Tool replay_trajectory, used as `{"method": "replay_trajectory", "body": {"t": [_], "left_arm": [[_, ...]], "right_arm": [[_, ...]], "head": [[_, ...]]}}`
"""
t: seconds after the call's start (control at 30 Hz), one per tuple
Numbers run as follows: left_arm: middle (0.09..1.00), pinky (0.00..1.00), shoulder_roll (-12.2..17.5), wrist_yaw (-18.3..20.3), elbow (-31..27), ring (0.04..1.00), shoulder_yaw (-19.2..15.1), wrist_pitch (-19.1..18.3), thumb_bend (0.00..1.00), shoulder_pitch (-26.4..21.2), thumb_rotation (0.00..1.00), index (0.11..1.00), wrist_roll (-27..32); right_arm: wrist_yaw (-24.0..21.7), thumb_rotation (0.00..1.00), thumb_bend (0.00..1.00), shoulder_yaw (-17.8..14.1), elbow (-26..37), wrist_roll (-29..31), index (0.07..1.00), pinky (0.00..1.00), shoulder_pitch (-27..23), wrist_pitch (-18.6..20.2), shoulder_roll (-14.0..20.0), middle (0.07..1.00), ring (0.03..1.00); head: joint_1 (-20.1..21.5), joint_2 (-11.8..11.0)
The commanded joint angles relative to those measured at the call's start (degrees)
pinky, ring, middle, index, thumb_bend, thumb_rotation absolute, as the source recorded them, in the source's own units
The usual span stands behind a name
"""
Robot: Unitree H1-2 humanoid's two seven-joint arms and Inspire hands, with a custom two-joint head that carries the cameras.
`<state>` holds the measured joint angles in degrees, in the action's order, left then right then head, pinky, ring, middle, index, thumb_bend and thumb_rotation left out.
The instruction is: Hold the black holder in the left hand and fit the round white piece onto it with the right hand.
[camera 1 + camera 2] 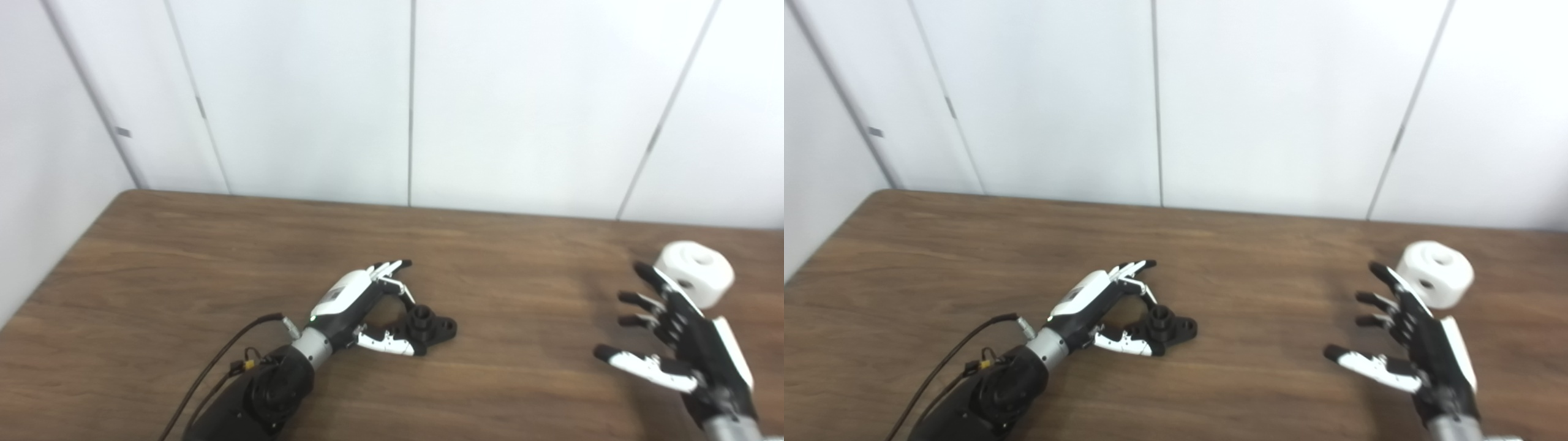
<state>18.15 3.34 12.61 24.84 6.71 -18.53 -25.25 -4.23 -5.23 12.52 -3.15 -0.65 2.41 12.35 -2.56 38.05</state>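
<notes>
Left eye view: black holder (429, 326) lies flat on the counter (184, 257), the left hand (358, 303) cupped around it, fingers and thumb closed on it. Round white piece (695, 272) rests far right; right hand (677, 334) splayed beside it, holding nothing, apparently approaching.

My left arm comes in low from bottom left, dark forearm angled up and to the right, cable trailing off the wrist. My left hand (361, 306) sits low on its side, fingers (389, 268) stretched forward and close together, thumb (392, 344) swung out below them, with the black holder held between thumb and fingers. My right arm enters at the bottom right corner. My right hand (680, 340) is raised, palm facing left, fingers (640, 300) spread wide, thumb (643, 364) pointing left, gripping nothing
</notes>
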Motion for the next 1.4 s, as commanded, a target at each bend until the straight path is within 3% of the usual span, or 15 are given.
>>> {"method": "replay_trajectory", "body": {"t": [0.0,0.37,0.63,0.67,0.73,0.8,0.9,0.93,0.97,1.2,1.37], "left_arm": [[0.98,1.0,-1.08,4.92,1.76,1.0,2.68,0.05,0.52,1.15,0.06,0.483,-0.89],[0.961,1.0,-3.01,3.88,7.52,1.0,5.78,2.65,0.52,0.12,0.06,0.482,-5.75],[0.96,1.0,-2.61,4.16,9.26,1.0,7.06,1.5,0.52,-0.65,0.06,0.482,-7.28],[0.961,1.0,-2.59,4.09,9.56,1.0,7.09,1.47,0.52,-0.73,0.06,0.482,-7.32],[0.957,1.0,-2.57,3.94,10.26,1.0,7.12,1.67,0.52,-1.0,0.06,0.482,-7.3],[0.954,1.0,-2.37,3.29,11.41,1.0,7.06,2.39,0.52,-1.29,0.06,0.482,-7.33],[0.954,1.0,-1.62,2.67,12.89,1.0,7.05,3.43,0.52,-1.71,0.06,0.483,-7.66],[0.956,1.0,-1.4,2.53,13.22,1.0,7.03,3.69,0.52,-1.78,0.06,0.483,-7.72],[0.956,1.0,-1.05,2.3,13.77,1.0,6.9,4.21,0.52,-1.81,0.06,0.483,-7.65],[0.951,1.0,0.8,0.57,17.3,1.0,5.92,8.88,0.52,-1.7,0.06,0.483,-6.97],[0.945,1.0,1.42,-0.51,19.67,1.0,5.16,11.91,0.52,-1.67,0.05,0.483,-6.56]], "right_arm": [[0.61,0.1,0.74,0.16,2.76,-0.63,0.875,0.64,-2.05,-0.66,-0.05,0.932,0.79],[0.46,0.07,0.72,0.86,3.04,-0.73,0.891,0.66,-3.22,0.41,-1.06,0.94,0.81],[0.47,0.09,0.73,1.14,4.37,-1.75,0.895,0.63,-4.33,2.72,-1.04,0.938,0.803],[0.4,0.1,0.73,1.17,4.86,-2.16,0.895,0.63,-4.68,3.4,-0.78,0.938,0.802],[0.3,0.11,0.73,1.26,5.39,-3.19,0.883,0.6,-5.36,4.5,-0.26,0.927,0.79],[0.8,0.14,0.72,3.93,5.77,-15.23,0.886,0.57,-6.9,5.95,3.16,0.906,0.763],[-0.18,0.13,0.74,8.36,6.94,-32.83,0.883,0.68,-9.79,10.84,7.2,0.907,0.843],[-0.84,0.15,0.75,9.44,7.27,-36.58,0.878,0.67,-10.63,12.45,7.95,0.921,0.852],[-1.78,0.15,0.76,10.73,7.33,-40.76,0.876,0.67,-11.76,14.07,8.71,0.928,0.856],[-8.6,0.2,0.79,14.09,5.01,-57.77,0.847,0.69,-20.29,20.9,12.12,0.949,0.883],[-14.81,0.23,0.81,13.41,1.52,-65.25,0.85,0.81,-26.65,23.18,15.26,0.964,0.913]], "head": [[0.59,0.33],[5.05,1.2],[7.07,1.02],[10.29,0.61],[11.76,0.41],[15.43,-0.94],[20.9,-3.35],[20.9,-3.35],[24.21,-5.0],[33.43,-10.12],[37.26,-12.49]]}}
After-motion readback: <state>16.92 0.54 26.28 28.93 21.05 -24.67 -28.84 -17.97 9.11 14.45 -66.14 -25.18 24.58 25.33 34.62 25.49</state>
